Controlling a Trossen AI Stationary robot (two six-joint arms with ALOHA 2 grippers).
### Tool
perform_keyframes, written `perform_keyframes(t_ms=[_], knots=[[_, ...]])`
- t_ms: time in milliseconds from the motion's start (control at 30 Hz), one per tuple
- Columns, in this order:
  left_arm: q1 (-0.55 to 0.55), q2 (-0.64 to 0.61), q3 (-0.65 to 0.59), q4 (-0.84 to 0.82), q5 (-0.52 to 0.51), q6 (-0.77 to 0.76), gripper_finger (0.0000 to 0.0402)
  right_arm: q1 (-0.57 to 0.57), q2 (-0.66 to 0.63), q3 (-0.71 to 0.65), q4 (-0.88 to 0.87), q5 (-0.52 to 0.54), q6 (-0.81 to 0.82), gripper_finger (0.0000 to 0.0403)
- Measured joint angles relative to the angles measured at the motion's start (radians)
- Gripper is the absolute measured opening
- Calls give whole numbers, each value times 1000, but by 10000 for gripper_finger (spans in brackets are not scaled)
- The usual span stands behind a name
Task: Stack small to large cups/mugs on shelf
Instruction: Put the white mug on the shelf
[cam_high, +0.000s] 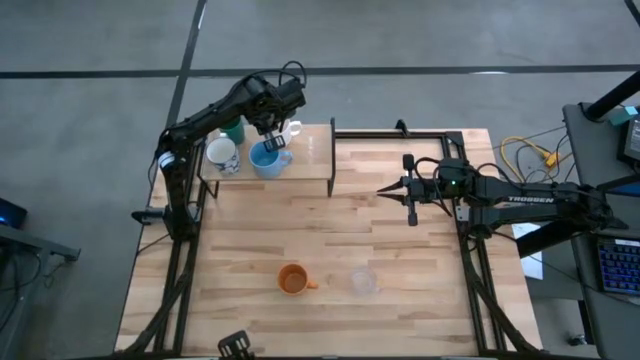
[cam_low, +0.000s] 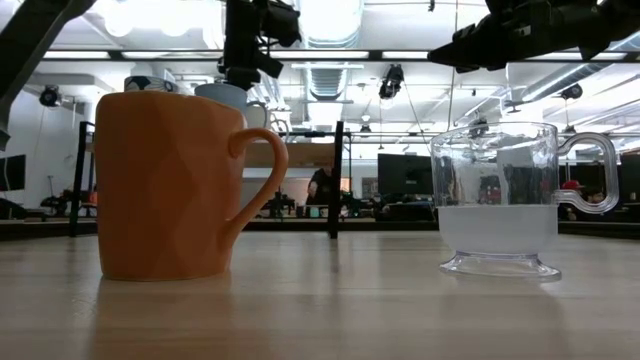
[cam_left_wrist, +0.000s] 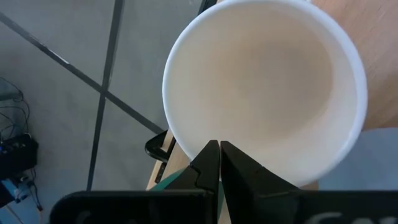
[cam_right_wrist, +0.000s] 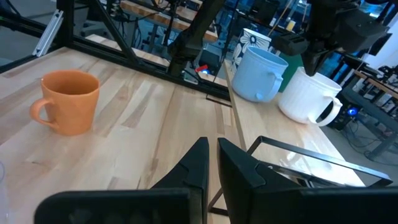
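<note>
The shelf (cam_high: 300, 170) stands at the table's far left. On it are a light blue cup (cam_high: 267, 159), a white cup with a handle (cam_right_wrist: 308, 96), a dark green cup (cam_high: 233, 131) and a white patterned mug (cam_high: 222, 155). My left gripper (cam_left_wrist: 219, 148) is shut, pointing down, with its tips at the white cup's rim. An orange cup (cam_high: 293, 280) and a clear cup (cam_high: 362, 282) stand on the tabletop near the front. My right gripper (cam_high: 410, 200) is shut and empty above the table's right middle. I cannot see a silver-grey cup. My left gripper's shut fingertips (cam_left_wrist: 210, 155) come from above at the white cup's rim (cam_left_wrist: 186, 146), on the side away from its handle (cam_right_wrist: 329, 112). I cannot tell whether they touch it. The cup stands on the shelf, upright.
The shelf's black frame posts (cam_high: 333, 150) rise at its right end. The light blue cup stands close beside the white cup (cam_right_wrist: 261, 74). Bare tabletop (cam_high: 300, 225) lies between the shelf and the two front cups.
</note>
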Motion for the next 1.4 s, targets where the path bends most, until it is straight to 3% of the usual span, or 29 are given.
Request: perform_keyframes(t_ms=[533,833,1033,1400], knots=[[-6,-3,66,0,-2,9,0,0,0,0,-3,0,-2,26],[-3,-5,78,63,180,164,0,0,0,0,-3,0,-3,26],[20,-6,78,63,205,287,0,0,0,0,-3,0,0,26],[55,-7,67,68,254,299,0,0,0,0,-3,0,0,26]])
